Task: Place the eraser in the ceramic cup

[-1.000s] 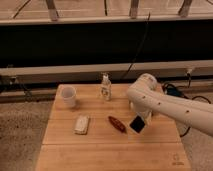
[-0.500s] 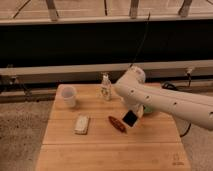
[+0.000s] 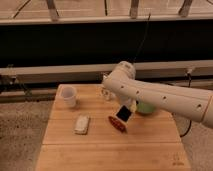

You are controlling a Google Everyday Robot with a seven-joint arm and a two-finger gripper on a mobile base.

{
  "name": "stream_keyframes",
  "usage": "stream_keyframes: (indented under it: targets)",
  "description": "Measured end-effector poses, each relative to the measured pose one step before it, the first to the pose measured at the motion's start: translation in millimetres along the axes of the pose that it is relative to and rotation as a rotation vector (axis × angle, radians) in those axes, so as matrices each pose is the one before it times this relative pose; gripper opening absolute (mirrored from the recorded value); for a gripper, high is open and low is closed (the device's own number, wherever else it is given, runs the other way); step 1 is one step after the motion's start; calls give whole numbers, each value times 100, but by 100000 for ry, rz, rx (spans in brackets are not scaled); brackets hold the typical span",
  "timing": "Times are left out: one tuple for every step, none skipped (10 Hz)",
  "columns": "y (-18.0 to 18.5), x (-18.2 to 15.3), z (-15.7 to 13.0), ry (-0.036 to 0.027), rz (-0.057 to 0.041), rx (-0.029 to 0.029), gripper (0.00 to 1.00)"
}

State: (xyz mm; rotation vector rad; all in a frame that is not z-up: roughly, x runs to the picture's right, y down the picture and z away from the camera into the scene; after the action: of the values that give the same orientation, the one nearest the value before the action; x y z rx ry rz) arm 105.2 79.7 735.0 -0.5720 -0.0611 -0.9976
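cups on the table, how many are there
1: the ceramic cup stands near the back left corner of the table. The gripper holds the eraser over the middle; the arm may hide things behind it.

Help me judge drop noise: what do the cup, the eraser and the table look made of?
The ceramic cup looks plain white, smooth, opaque: ceramic-like, though plastic is possible. The eraser, held in the gripper over the table, is a matte black block, likely rubber or foam. The table shows pale wood planks with seams, low sheen.
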Motion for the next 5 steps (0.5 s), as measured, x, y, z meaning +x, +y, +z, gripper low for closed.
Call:
stream_keyframes:
  targets:
    - [-800,-157,-422,667,-1271,236,1]
    - [-704,42,-266,780,-1259,270,1]
    - [-728,223,-247,836,-1048,312,1]
    - [-1243,-71,-460,648,-1370,493,1]
    - [-1179,-178,-338,502,-1052,554,1]
